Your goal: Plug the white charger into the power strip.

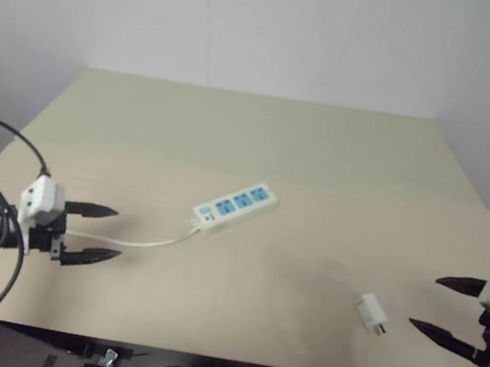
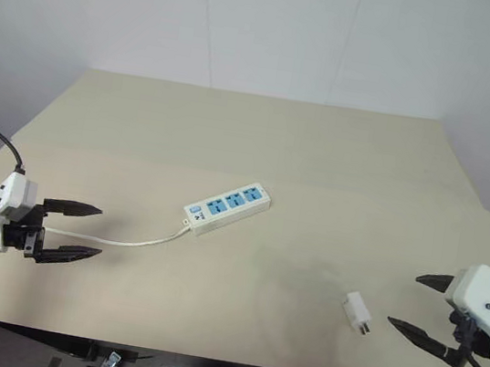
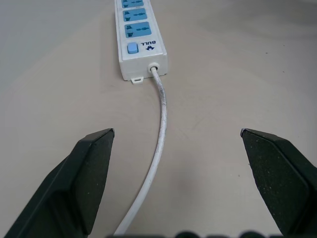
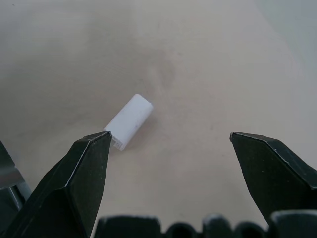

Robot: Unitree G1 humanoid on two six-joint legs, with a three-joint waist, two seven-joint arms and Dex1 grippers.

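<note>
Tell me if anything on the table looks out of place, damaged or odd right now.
Nothing stands out. The white charger lies on its side on the table, apart from the power strip, which sits at an angle with its cord trailing toward the left end effector. No damage is visible.
</note>
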